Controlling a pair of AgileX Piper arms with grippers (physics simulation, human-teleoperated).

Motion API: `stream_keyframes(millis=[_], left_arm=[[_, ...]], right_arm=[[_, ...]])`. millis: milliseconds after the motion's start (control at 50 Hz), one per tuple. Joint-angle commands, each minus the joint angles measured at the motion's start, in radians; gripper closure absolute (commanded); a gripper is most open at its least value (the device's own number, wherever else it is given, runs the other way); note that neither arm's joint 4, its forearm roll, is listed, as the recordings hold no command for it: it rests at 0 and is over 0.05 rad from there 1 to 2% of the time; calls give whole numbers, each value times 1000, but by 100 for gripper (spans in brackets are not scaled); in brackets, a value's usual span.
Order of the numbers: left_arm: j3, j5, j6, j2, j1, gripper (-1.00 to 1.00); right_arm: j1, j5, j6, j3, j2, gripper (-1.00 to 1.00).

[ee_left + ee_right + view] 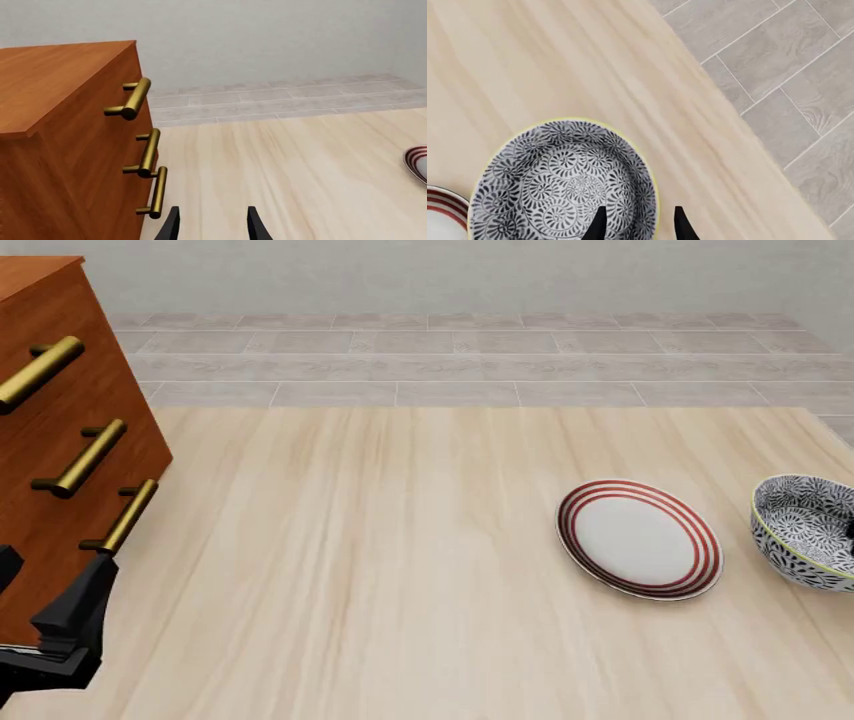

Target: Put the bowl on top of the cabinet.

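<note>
Right gripper (pixel 636 222): my wrist camera shows the two dark fingers parted with a gap between them, straddling the bowl's (pixel 564 182) rim, one finger (pixel 598 225) over the patterned inside, the other outside the yellow-green edge. I cannot tell whether either finger touches the rim; nothing is clamped. In the front view this gripper is barely visible, only a dark bit at the bowl's (pixel 805 530) far-right side.

Bowl sits upright on the table (pixel 400 570), just beside the plate (pixel 638 538) with red rings, on the plate's right, close to the table's right edge. In the right wrist view a sliver of the plate (pixel 444 215) shows next to the bowl.

Left gripper (pixel 209 224): fingers apart, holding nothing, hanging over bare table just beside the cabinet's (pixel 60 130) lowest brass handle (pixel 155 192). From the front, the left arm (pixel 60 635) sits below the cabinet (pixel 60 460), well apart from the bowl.
</note>
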Motion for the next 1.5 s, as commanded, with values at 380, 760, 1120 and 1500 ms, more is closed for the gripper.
stream_keyframes(millis=[380, 760, 1120, 1500], left_arm=[[0, 7, -3, -9, 4, -100], [0, -5, -3, -1, 5, -100], [0, -3, -5, -7, 3, -100], [0, -14, -10, 4, 3, -100]], right_arm=[[-5, -18, -4, 8, 23, 100], [38, 62, 22, -23, -83, 100], [54, 151, 40, -53, -218, 100], [109, 252, 30, -125, -330, 100]])
